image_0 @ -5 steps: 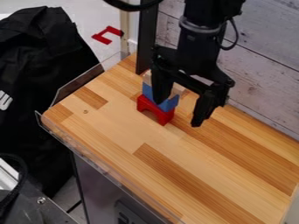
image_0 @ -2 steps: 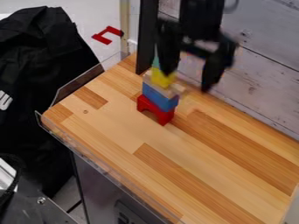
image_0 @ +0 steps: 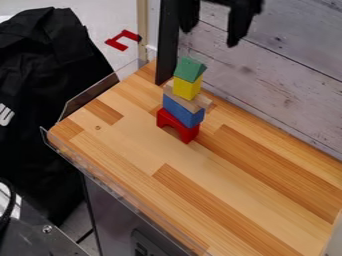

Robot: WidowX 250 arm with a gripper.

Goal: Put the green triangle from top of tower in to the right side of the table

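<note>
Hanging spread wide, the pincer (image_0: 209,38) is apart from the green triangle (image_0: 190,69), which tops the yellow block (image_0: 186,88) on the surface's (image_0: 120,135) far-left tower (image_0: 182,110).

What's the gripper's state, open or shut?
Open: the gripper hangs with its two fingers well apart, bare wood-plank wall showing between them.

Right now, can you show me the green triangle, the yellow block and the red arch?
Green triangle (image_0: 190,69): camera view, on its sloping side.
Yellow block (image_0: 186,88): camera view, on its front.
Red arch (image_0: 177,121): camera view, on its top part, above the opening.
</note>
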